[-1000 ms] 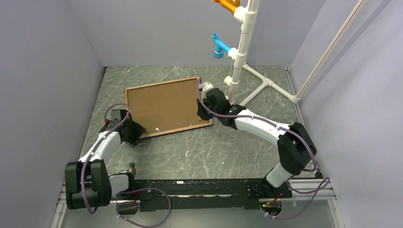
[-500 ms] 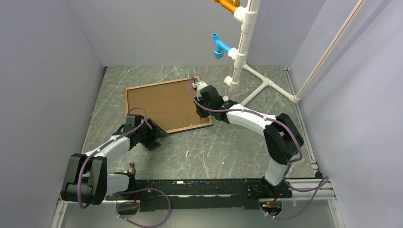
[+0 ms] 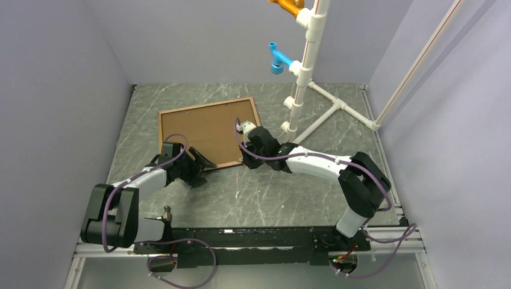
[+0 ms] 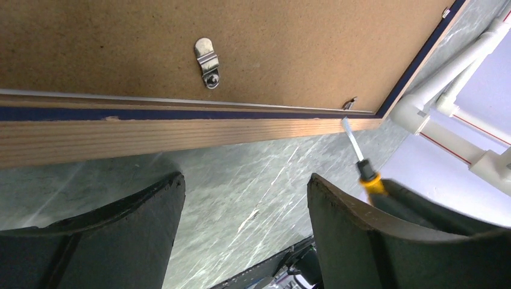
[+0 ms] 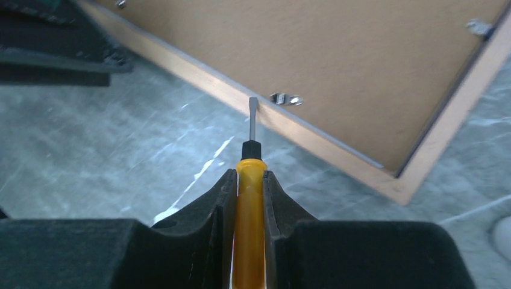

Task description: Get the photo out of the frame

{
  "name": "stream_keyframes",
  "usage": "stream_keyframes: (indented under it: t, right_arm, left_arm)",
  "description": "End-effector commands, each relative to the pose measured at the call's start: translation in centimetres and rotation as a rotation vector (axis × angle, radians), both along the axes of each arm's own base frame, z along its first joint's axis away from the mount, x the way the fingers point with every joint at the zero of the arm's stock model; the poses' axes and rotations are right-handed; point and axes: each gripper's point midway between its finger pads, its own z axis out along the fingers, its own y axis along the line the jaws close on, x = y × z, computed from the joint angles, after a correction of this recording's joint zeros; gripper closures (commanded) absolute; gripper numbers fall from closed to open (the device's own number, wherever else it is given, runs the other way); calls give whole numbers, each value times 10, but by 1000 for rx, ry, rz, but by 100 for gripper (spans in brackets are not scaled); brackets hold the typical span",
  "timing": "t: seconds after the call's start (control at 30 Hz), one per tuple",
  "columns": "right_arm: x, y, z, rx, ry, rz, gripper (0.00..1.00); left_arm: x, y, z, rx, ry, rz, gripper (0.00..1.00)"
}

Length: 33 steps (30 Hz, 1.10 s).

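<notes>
Shows clip release: the frame [image 4: 181, 135] face down on the tabletop [image 3: 289, 198], the photo hidden beneath the backing board [image 3: 205, 129]. Holds a screwdriver [image 5: 250, 229] clenched in the right pincer [image 5: 249, 182], tip just beside a clip [image 5: 286, 99], with the left pincer [image 4: 246, 183] released nearby. Calls next, seemingly, for turning that clip aside.

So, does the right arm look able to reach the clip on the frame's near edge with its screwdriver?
Probably yes. The screwdriver in the right claw points at the clip on the frame, tip just short of it, nothing between. The open left claw stands off to the side.

The frame [image 4: 181, 135] lies back-up on the table [image 3: 271, 198], pipe stand [image 3: 305, 71] to its right, screwdriver [image 5: 250, 198] at its near edge
</notes>
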Motion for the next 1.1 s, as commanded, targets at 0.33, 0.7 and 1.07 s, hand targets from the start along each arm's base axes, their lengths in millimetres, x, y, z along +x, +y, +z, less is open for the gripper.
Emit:
stream_keyframes:
  t: [0.33,0.7,1.07]
  right_arm:
    - [-34,27,32,140,13,8,100]
    - [2,-55,52,60,-42,-143,100]
    - [-12,-92,60,66,-74,-219,100]
  left_arm:
    - [-9,4,-25,62,77,12,23]
    - [40,-55,53,148,-370,-303,26]
    - [103,-103,27,87,-298,-516,38]
